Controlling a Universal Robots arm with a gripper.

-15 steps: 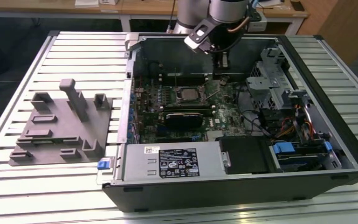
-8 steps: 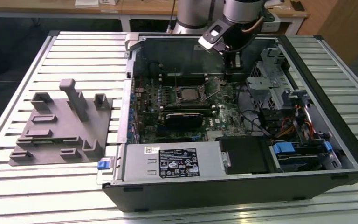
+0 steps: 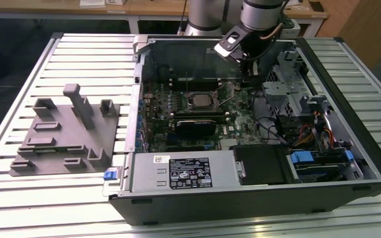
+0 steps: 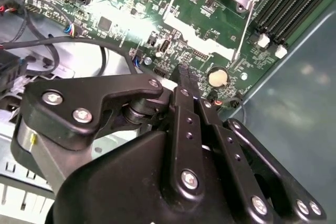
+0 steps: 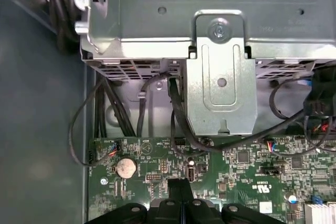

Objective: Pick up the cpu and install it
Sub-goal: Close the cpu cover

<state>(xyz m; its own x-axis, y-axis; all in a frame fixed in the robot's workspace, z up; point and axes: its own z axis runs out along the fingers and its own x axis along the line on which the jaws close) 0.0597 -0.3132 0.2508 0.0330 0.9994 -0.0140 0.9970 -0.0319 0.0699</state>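
Though the exterior view shows the cpu (image 3: 199,102) apparently already seated on the motherboard (image 3: 242,120), the gripper (image 3: 247,73) hangs near it, towards that view's right; in the second wrist view its fingers (image 4: 183,80) are pressed together, empty; in the first wrist view cables (image 5: 177,114) lie close, so slow, clear travel seems wise.

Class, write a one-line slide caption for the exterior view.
Pincer hovers over the motherboard inside the open case, near the socketed cpu.

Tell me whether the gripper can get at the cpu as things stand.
Probably yes: the cpu lies uncovered on the motherboard in the open case, and the gripper hangs nearby, fingers shut, with nothing between them.
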